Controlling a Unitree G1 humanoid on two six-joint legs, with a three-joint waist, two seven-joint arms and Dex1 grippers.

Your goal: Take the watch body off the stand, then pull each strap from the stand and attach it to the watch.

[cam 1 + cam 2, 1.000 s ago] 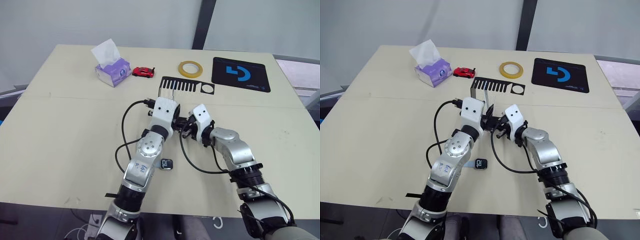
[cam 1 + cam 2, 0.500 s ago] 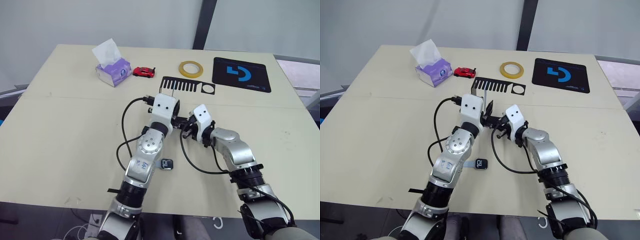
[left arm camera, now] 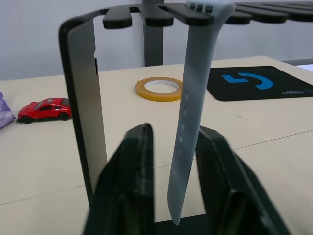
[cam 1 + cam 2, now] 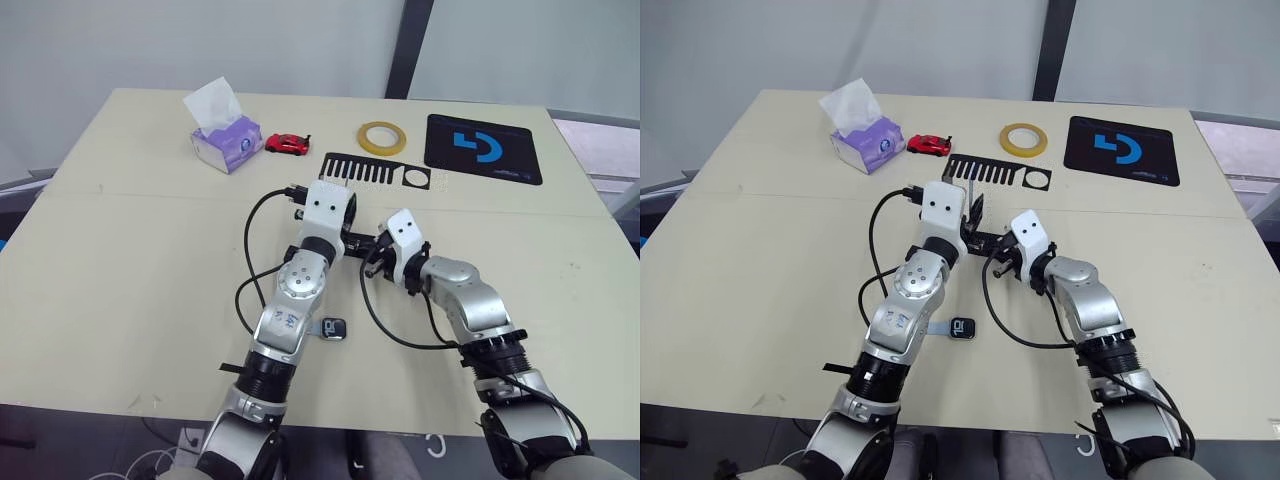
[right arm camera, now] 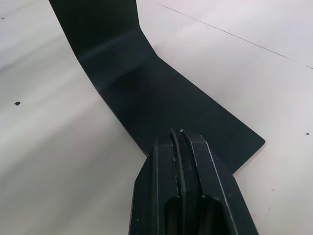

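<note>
The stand (image 3: 83,98) is black. The strap (image 3: 188,112) is pale grey-blue with a row of small holes. The gripper fingers (image 3: 137,166) are black. The toy car (image 3: 45,109) is red with dark wheels. The tape ring (image 3: 159,89) is yellow-orange. The mat (image 4: 483,148) at the far right is black with a blue logo. The tissue box (image 4: 226,144) at the far left is purple, with white tissue. The watch (image 4: 334,328) has a dark screen with white digits. The table (image 4: 120,260) is cream.
</note>
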